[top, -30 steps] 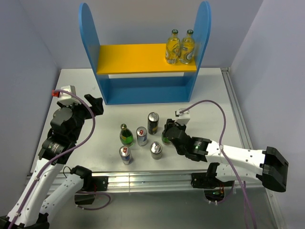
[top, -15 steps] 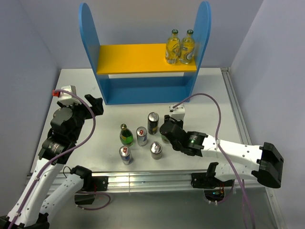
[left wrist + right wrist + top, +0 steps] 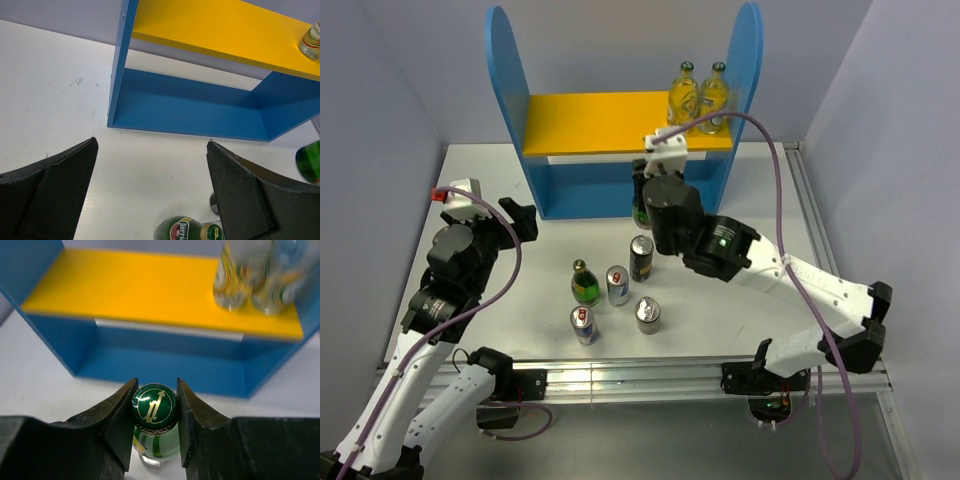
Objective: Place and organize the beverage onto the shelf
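Top view: the right gripper (image 3: 644, 188) grips a green-capped green glass bottle (image 3: 639, 212) just in front of the blue rack with a yellow upper board (image 3: 610, 120), which stands at the far edge of the bench (image 3: 770, 200).

Left wrist: the left gripper (image 3: 150, 150) gapes wide and holds nothing.

Right wrist: the jaws pinch only the cap. The bottle should therefore travel slowly and upright, and be set down beside the two yellow-labelled glass bottles (image 3: 232, 277) without knocking them.

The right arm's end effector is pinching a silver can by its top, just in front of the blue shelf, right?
Not a can. The right wrist view shows the right end effector pinching a green bottle by its cap, just in front of the blue shelf.
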Available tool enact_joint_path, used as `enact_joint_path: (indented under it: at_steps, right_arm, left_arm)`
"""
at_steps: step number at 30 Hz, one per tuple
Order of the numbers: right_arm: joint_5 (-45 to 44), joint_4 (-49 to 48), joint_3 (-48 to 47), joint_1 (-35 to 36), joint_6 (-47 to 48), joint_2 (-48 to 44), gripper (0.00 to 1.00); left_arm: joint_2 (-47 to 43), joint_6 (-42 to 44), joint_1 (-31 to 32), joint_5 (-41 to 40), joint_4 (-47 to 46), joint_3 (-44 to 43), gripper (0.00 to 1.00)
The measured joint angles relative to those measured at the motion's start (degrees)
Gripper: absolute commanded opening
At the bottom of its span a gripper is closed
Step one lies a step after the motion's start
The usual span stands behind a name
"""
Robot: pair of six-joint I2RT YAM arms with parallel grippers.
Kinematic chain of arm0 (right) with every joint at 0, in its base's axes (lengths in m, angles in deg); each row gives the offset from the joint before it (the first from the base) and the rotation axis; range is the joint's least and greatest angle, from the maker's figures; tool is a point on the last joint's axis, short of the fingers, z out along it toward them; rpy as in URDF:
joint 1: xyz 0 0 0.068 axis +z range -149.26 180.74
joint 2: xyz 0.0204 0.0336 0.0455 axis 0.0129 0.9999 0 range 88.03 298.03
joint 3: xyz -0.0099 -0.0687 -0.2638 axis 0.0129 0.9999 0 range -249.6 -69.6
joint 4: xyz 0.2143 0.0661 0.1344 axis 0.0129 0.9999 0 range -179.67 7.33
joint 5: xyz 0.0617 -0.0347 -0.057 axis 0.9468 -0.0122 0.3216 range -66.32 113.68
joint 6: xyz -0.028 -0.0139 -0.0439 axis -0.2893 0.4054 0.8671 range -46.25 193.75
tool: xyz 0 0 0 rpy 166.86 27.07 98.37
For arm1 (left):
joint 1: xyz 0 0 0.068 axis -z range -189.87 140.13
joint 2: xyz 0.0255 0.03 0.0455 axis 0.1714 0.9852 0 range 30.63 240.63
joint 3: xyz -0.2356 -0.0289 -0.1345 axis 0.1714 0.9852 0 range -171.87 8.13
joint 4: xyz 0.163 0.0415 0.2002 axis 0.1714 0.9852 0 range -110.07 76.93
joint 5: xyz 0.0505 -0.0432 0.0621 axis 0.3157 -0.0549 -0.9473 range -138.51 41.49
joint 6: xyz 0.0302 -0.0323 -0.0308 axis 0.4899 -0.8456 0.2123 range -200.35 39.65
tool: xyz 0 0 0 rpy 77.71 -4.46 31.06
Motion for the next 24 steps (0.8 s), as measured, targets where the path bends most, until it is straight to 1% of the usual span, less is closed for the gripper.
enact_joint_path:
  at_steps: [6, 9, 15, 18, 24]
  right_arm:
    - [1.2, -2.93, -20.0, -1.07, 11.15, 13.29, 0.0]
    - [2.34, -3.72, -28.98, -2.4, 14.78, 20.31, 0.0]
    - [4.76, -2.58, -45.55, -6.19, 18.53, 33.33, 0.0]
    - [6.12, -2.51, -50.18, -8.46, 19.41, 37.09, 0.0]
    - [8.17, -3.96, -51.52, -12.07, 20.0, 38.77, 0.0]
  left_arm:
    - [0.5, 0.0, 0.0, 0.0, 0.0, 0.0, 0.97]
    - [0.52, 0.0, 0.0, 0.0, 0.0, 0.02, 0.96]
    - [0.79, 0.11, 0.0, 0.02, 0.0, 0.04, 0.96]
    - [0.94, 0.17, 0.0, 0.02, 0.0, 0.24, 0.97]
    - [1.66, 0.2, 0.0, 0.04, 0.09, 0.74, 0.96]
